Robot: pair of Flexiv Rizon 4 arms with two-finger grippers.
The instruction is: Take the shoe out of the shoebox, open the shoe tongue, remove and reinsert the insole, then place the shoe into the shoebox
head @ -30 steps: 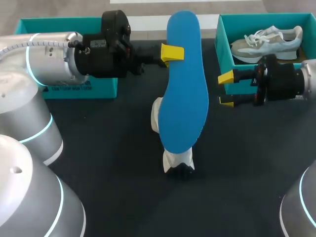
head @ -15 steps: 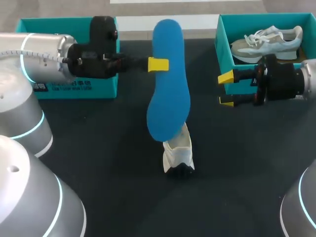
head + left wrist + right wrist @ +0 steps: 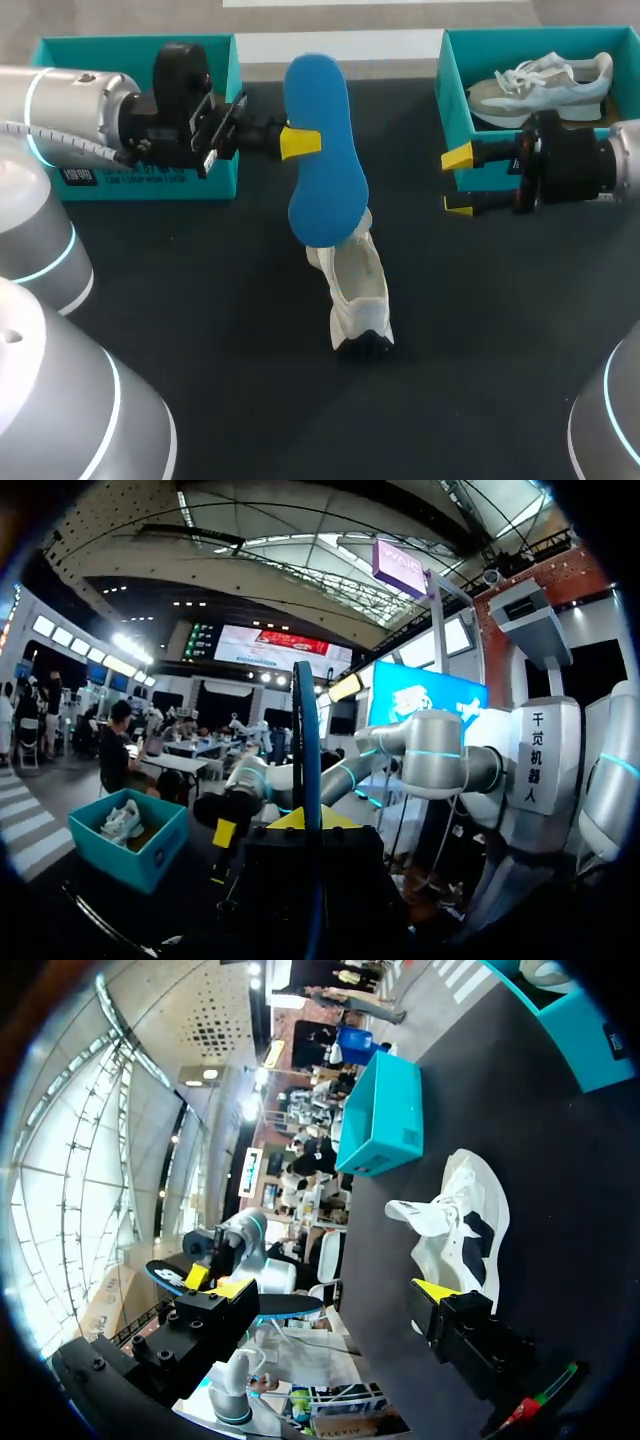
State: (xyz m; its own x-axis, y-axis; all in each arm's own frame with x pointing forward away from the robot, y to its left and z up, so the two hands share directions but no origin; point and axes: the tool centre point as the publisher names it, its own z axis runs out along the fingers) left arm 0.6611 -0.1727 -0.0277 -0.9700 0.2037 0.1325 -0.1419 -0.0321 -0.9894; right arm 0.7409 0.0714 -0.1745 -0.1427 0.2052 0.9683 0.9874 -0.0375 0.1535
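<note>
Two steps judged done: shoe out, insole out. One teal shoebox [image 3: 110, 48], just behind left gripper [image 3: 300, 142]. One white shoe [image 3: 357, 292], on table [image 3: 220, 330], beneath and ahead of left gripper. One blue insole [image 3: 325, 190], clamped in left gripper. Right gripper [image 3: 459, 182]: fingers spread, empty. Outstanding: reinsertion, reboxing.

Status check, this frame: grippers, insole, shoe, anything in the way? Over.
Left gripper shut on flat blue insole, held in air over white sneaker lying on black table. Right gripper open, empty, beside teal shoebox. Nothing blocks sneaker.
</note>
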